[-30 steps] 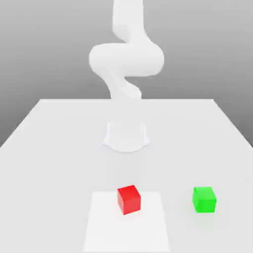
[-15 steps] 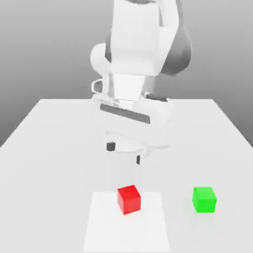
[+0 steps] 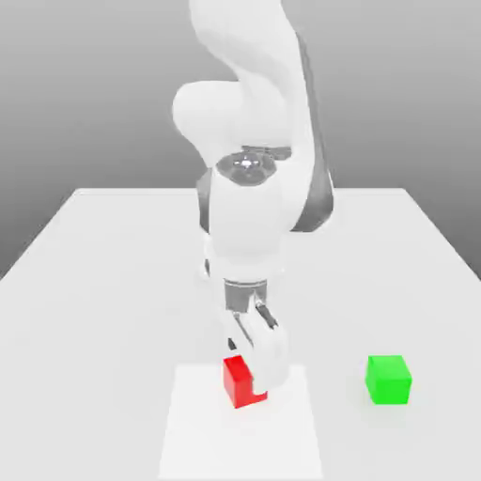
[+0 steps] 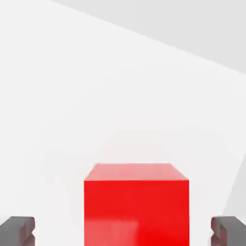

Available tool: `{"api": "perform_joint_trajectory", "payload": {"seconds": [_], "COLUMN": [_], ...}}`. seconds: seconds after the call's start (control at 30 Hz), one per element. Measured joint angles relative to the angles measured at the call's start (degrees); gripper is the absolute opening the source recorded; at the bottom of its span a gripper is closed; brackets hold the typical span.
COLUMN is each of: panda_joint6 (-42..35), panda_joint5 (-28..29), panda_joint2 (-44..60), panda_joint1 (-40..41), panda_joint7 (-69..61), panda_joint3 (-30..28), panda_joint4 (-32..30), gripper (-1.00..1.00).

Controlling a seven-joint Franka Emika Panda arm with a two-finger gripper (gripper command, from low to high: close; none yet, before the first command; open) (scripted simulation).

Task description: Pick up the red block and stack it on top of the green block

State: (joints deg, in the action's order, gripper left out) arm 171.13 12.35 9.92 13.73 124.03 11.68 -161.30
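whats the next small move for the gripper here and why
Probably close the fingers on the red block. The hand view shows the gripper open, one fingertip on each side of the block with a gap on both sides, and the block centred between them. In the exterior view the hand is down at the block, and the green block sits apart to the exterior view's right.

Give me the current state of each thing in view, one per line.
red block: resting on the table, between the open fingers, not gripped.
green block: resting on the table, apart from the red block, nothing on it.
gripper: open, fingertips either side of the red block with gaps.
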Motion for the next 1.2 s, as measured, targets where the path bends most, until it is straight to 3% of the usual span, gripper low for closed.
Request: {"api": "perform_joint_trajectory", "payload": {"seconds": [0.03, 0.07, 0.3, 0.5, 0.67, 1.07, 1.2], "panda_joint6": [1.14, 2.08, 2.35, -3.58, -8.87, -18.58, -17.55], "panda_joint5": [1.40, 2.48, 2.58, -6.91, -13.28, -15.51, -13.11], "panda_joint2": [1.38, 2.52, 2.67, -4.74, -11.16, -13.47, -11.37], "panda_joint1": [-1.50, -2.72, -2.95, 0.46, -0.54, -21.33, -21.52], "panda_joint7": [0.99, 1.75, 1.82, -4.95, -9.66, -23.25, -22.53], "panda_joint3": [-1.85, -3.36, -3.61, 2.24, 3.07, 12.65, 12.81], "panda_joint4": [0.16, 0.28, 0.31, -0.70, -1.90, 5.64, 6.77], "gripper": [0.00, -1.00, -1.00, -1.00, -1.00, -1.00, -1.00]}}
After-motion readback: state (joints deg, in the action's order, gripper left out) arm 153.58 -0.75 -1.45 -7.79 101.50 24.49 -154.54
